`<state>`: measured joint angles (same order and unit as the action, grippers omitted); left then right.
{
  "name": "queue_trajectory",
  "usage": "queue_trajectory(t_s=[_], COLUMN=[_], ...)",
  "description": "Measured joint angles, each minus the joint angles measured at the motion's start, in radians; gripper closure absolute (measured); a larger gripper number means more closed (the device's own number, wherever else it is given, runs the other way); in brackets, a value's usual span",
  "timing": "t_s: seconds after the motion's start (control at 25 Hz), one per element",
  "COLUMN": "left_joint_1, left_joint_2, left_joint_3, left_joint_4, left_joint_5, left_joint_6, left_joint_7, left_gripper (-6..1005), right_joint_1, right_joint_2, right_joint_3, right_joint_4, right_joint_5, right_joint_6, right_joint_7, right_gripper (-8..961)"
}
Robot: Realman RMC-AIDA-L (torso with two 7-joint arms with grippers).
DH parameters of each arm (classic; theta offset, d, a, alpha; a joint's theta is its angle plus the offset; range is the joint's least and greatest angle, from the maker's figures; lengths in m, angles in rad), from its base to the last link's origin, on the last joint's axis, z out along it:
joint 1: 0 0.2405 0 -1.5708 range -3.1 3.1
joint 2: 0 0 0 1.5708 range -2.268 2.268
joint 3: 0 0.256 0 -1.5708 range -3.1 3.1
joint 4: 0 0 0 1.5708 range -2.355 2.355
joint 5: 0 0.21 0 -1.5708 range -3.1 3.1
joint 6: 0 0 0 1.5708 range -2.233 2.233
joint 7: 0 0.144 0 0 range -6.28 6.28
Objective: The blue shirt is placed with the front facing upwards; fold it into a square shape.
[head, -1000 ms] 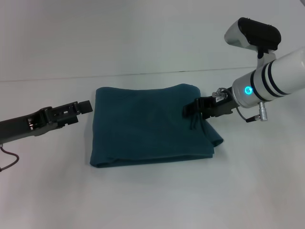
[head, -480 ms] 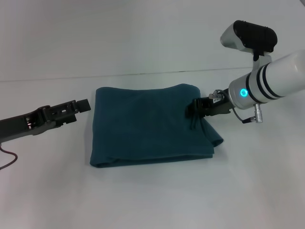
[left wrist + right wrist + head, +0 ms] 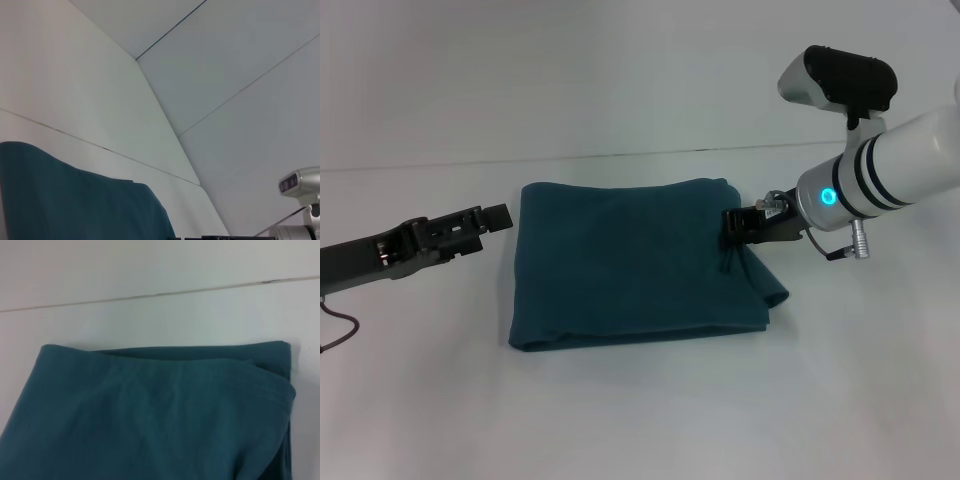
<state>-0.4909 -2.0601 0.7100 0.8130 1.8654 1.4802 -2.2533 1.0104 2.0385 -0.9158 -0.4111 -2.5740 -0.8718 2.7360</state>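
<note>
I have the blue shirt (image 3: 635, 262) lying on the white counter (image 3: 640, 410) in front of me, already folded down to a compact, roughly square packet with only plain teal cloth facing up; no lettering shows. Its left, far and near edges look fairly straight. The right side is the untidy one: a flap of cloth bulges out past the near-right corner, so the outline is not yet square there.

My right pincer (image 3: 731, 228) sits at the shirt's right edge, toward the far corner, with its tip on or just over the cloth. I cannot tell from any view whether it is spread or closed, or whether it has any cloth in it. The right wrist view only gives me the folded far edge and a hemmed layer of the shirt (image 3: 150, 420), no fingers.

My left pincer (image 3: 485, 218) hangs just beside the shirt's left edge near the far-left corner, apart from the cloth, holding nothing. How far it is spread I cannot tell.

I judge this to be the last stage, tidying after the final fold. The next move, as I see it, calls for the right arm to pull the cloth at its right edge toward the far side without dragging the layers beneath, then lift clear.
</note>
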Motion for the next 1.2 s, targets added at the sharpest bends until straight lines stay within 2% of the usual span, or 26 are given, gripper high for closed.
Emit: queue_trajectory(t_s=[0.04,0.44,0.76,1.04,1.2], left_joint_1=[0.0,0.007,0.013,0.013,0.012], left_joint_2=[0.0,0.0,-0.002,0.0,0.001], left_joint_3=[0.0,0.0,0.0,0.0,-0.006], left_joint_4=[0.0,0.0,0.0,0.0,0.0], left_joint_5=[0.0,0.0,0.0,0.0,0.0], left_joint_6=[0.0,0.009,0.009,0.004,0.002], left_joint_7=[0.0,-0.004,-0.005,-0.007,-0.007], left_gripper=[49,49,50,50,50], right_joint_1=[0.0,-0.027,-0.021,-0.011,-0.015], right_joint_2=[0.0,-0.019,-0.016,0.003,-0.004], right_joint_3=[0.0,0.011,0.011,-0.001,-0.022], right_joint_4=[0.0,-0.082,-0.119,-0.165,-0.157], right_joint_5=[0.0,0.007,0.009,0.002,-0.005], right_joint_6=[0.0,-0.052,-0.054,-0.053,-0.036], right_joint_7=[0.0,0.018,0.019,0.004,0.006], right_gripper=[903,909,909,872,847])
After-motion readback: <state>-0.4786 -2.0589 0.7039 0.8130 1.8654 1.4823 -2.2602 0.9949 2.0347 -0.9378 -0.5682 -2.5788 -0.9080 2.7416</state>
